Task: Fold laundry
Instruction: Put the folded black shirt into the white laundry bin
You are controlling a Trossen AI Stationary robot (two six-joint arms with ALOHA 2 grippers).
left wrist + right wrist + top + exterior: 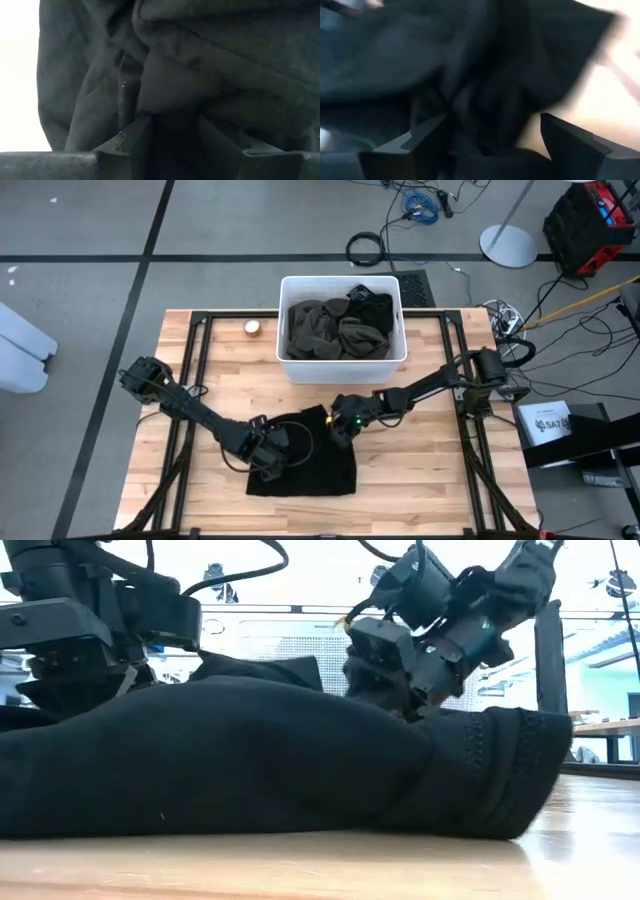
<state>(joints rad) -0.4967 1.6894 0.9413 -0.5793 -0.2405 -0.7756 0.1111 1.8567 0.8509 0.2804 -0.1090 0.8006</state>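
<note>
Black garment (305, 455) is lying spread on the wooden table (430, 470), in front of the white bin (343, 365), roughly squared off, with a raised fold running along its bin-side edge. More laundry, a dark olive-grey heap (335, 330) with some black on top, is sitting in the bin, not yet handled.

Step in hand, by my reading: the black garment is being taken hold of by both arms.

Left gripper (268, 458) is sitting on the garment's left part. Its wrist view is showing black cloth bunched between the two fingers (125, 145), so the jaws are standing partly apart around a fold of the garment.

Right gripper (345, 425) is hanging at the garment's upper right corner, beside the raised fold. Its fingers (570, 142) are standing wide apart, cloth lying in front of and between them but not clamped; it looks not yet held.

Next move probably calls for the right gripper to close on the cloth, then for both arms to gather it up together. The left gripper should close on its fold too, or the layers may slide.

Small round object (252, 328) is resting near the bin's left side; unidentified.
</note>
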